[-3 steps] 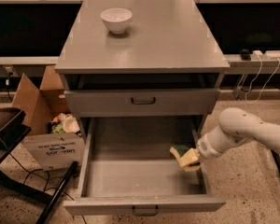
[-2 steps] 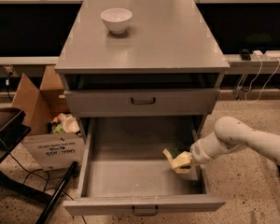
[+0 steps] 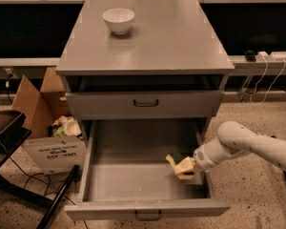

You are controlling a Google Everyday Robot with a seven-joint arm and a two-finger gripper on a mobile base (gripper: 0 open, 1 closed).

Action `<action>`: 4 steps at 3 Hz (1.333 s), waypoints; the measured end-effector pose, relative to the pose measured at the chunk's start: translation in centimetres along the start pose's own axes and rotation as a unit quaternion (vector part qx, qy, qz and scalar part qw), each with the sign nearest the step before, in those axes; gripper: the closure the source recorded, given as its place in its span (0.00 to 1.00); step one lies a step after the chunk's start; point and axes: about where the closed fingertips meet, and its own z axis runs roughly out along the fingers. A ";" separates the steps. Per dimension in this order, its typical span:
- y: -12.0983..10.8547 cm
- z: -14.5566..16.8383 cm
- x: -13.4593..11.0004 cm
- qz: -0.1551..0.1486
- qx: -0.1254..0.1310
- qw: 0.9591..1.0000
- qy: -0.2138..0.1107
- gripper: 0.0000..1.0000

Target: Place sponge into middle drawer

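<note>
The wide grey drawer (image 3: pixel 133 180) stands pulled out at the bottom of the grey cabinet, with a plain grey inside. My gripper (image 3: pixel 181 166) reaches in from the right, low over the drawer's right side near the floor of the drawer. It is opening around the sponge (image 3: pixel 176 158), whose yellow body and dark green face show between the fingers. I cannot tell whether the sponge touches the drawer floor.
A white bowl (image 3: pixel 118 20) sits on the cabinet top at the back left. The drawer above (image 3: pixel 145 103) is closed. An open cardboard box (image 3: pixel 47 128) with clutter and a dark stand (image 3: pixel 9 137) are on the floor at the left. Cables (image 3: pixel 264 80) hang at the right.
My gripper has moved left and deeper into the open drawer with the sponge in it. The drawer and bowl have not moved.
</note>
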 end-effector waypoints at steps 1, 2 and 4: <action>0.0 0.0 0.0 0.000 0.000 1.000 0.000 0.35; 0.0 0.0 0.0 0.000 0.000 1.000 0.000 0.12; 2.6 0.0 0.1 -0.029 0.003 0.999 0.013 0.00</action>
